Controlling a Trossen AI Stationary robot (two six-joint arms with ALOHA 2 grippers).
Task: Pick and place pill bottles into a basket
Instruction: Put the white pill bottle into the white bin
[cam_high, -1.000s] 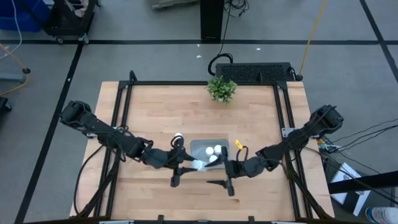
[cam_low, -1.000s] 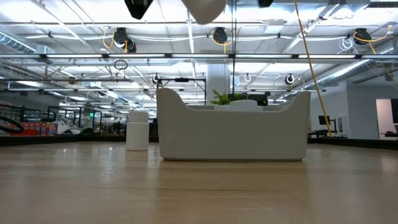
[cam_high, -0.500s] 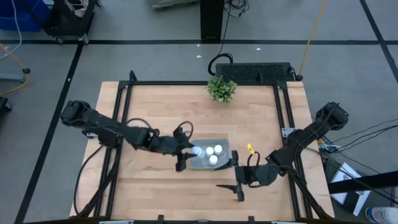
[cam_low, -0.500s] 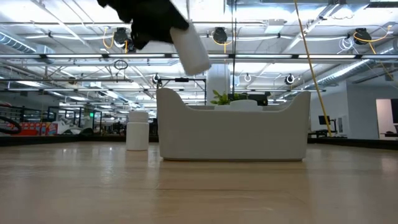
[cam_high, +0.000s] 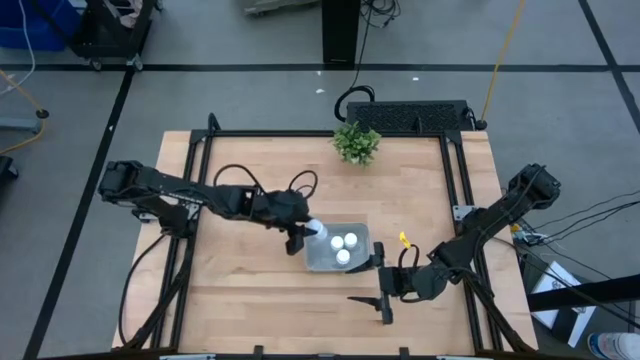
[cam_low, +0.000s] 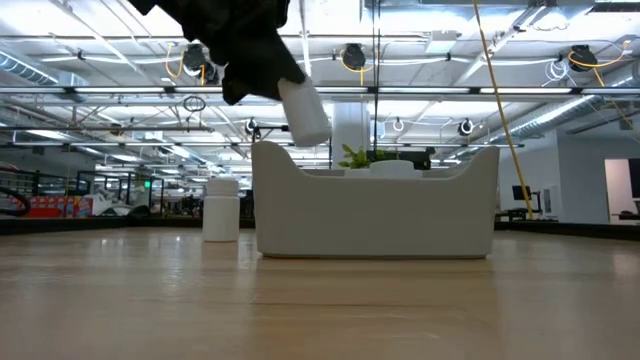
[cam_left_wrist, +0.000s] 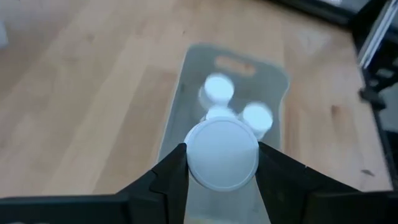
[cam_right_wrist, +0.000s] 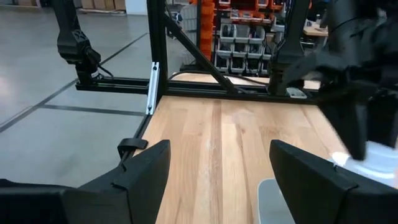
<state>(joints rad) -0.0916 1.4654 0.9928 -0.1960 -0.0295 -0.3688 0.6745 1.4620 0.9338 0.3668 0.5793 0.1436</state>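
My left gripper (cam_high: 300, 238) is shut on a white pill bottle (cam_high: 314, 229) above the left end of the pale grey-blue basket (cam_high: 322, 262). In the left wrist view the bottle (cam_left_wrist: 222, 154) shows end-on over the basket (cam_left_wrist: 186, 81). Three bottles (cam_high: 343, 247) lie in the basket. Another bottle (cam_low: 221, 208) stands on the table just left of the basket (cam_low: 375, 210) in the low view. My right gripper (cam_high: 373, 303) is open and empty, near the table's front edge, right of the basket. My left gripper pinches the bottle's round sides (cam_left_wrist: 186, 163) between its two fingers (cam_left_wrist: 278, 177), one on each side. The fingers slant down from the table's left. The bottle (cam_low: 305, 112) is lifted clear and tilted, its free end pointing down toward the basket.
A small green plant (cam_high: 356, 143) stands at the table's far edge. Black frame rails (cam_high: 452, 180) run along the table's sides. Bare wood lies left and in front of the basket.
My left gripper has carried the bottle from in front of the basket toward the far edge and lower, to above the basket's left end. My right gripper has drawn back toward the near right of the table, then kept still.
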